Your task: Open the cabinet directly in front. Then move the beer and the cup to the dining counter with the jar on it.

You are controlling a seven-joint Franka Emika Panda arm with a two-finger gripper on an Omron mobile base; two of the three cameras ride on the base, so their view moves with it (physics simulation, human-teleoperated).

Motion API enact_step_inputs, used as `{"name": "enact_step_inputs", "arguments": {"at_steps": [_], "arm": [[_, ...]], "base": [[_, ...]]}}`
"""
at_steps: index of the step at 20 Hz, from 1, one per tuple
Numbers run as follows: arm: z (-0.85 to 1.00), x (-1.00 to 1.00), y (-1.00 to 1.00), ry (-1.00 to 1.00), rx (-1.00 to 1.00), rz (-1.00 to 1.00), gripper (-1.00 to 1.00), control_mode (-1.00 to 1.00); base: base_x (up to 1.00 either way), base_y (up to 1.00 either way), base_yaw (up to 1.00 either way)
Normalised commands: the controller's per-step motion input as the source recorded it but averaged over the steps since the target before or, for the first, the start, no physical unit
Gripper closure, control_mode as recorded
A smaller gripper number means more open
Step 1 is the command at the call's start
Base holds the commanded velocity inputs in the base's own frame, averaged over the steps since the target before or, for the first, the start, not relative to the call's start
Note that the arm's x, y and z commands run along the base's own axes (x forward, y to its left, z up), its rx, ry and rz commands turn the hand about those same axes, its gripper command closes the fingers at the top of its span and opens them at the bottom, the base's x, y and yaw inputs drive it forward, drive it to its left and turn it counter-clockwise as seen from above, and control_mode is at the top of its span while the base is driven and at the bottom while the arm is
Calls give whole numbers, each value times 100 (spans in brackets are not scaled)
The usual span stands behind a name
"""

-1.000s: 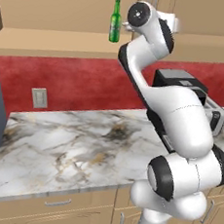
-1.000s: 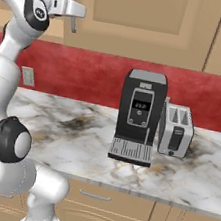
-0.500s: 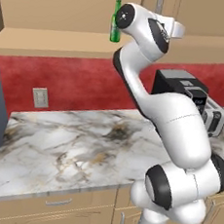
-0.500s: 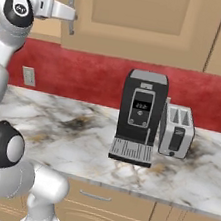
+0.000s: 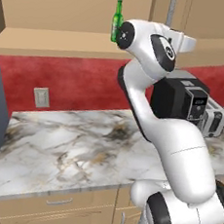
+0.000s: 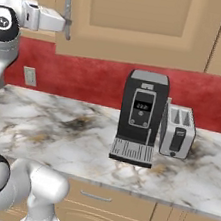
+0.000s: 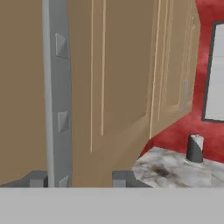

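Hand view — fingers (image 7: pixel 78 177) spread apart on either side of the cabinet (image 7: pixel 118 78) handle (image 7: pixel 57 96), not pinching it.

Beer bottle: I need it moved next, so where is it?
Left base view: the beer bottle stands inside the opened cabinet, upper middle, left of the arm.

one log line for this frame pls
phase: opening cabinet | gripper: open, straddling door handle | beer: on shelf, untouched

base views: behind arm, left/right, share worktop (image 5: pixel 80 150) | hand view: close on cabinet (image 7: pixel 113 78)
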Motion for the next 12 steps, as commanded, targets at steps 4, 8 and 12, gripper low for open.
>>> {"name": "enact_step_inputs", "arguments": {"at_steps": [4, 8, 12], "arm": [[0, -83, -93, -10, 3, -14, 100, -100], [0, -94, -90, -11, 6, -10, 100, -100], [2, -96, -83, -9, 10, -8, 100, -100]], "base": [[0, 0, 0], [0, 0, 0], [0, 0, 0]]}}
